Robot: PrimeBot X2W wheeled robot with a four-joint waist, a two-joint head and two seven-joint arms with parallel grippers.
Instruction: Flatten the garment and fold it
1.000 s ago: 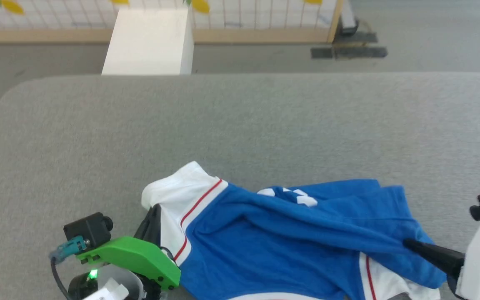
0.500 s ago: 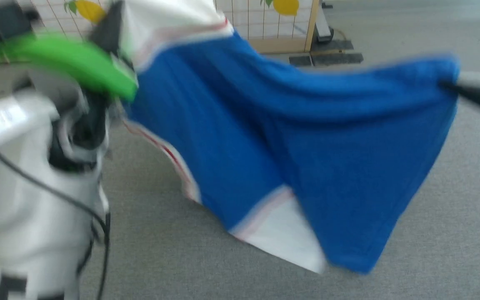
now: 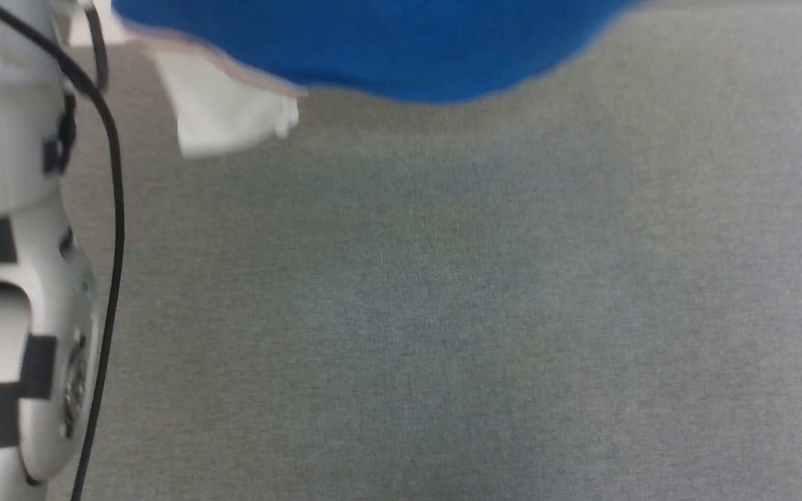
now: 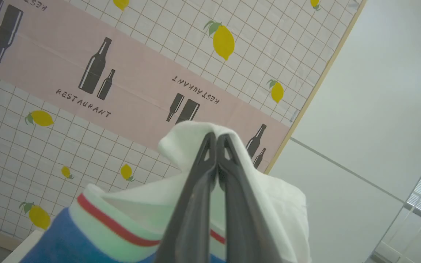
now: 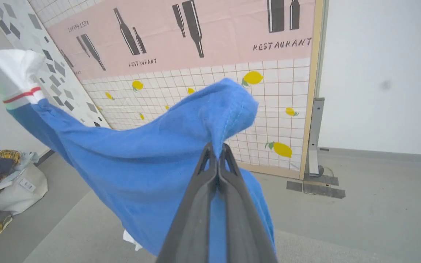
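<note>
The garment (image 3: 387, 49), a bright blue T-shirt with white sleeves and red trim, hangs in the air above the grey table (image 3: 443, 313); its lower blue hem and one white sleeve (image 3: 223, 118) show at the top of the head view. My left gripper (image 4: 216, 138) is shut on a white sleeve edge (image 4: 192, 137) of the garment (image 4: 130, 219), held high. My right gripper (image 5: 217, 149) is shut on a blue fold of the garment (image 5: 152, 157), which stretches across to the left toward the white sleeve (image 5: 16, 76). My pale left forearm (image 3: 4, 243) fills the head view's left edge.
A partition wall (image 5: 196, 73) printed with lemons and bottles stands behind the table. A heap of clothes and a white bag (image 5: 2, 179) lie on the floor at the left of the right wrist view. A metal stand base (image 5: 316, 182) rests by the partition.
Both grippers have lifted the garment from the table high into the air, spreading it between them. The head view has shifted and now looks down on bare table below the hanging hem.
</note>
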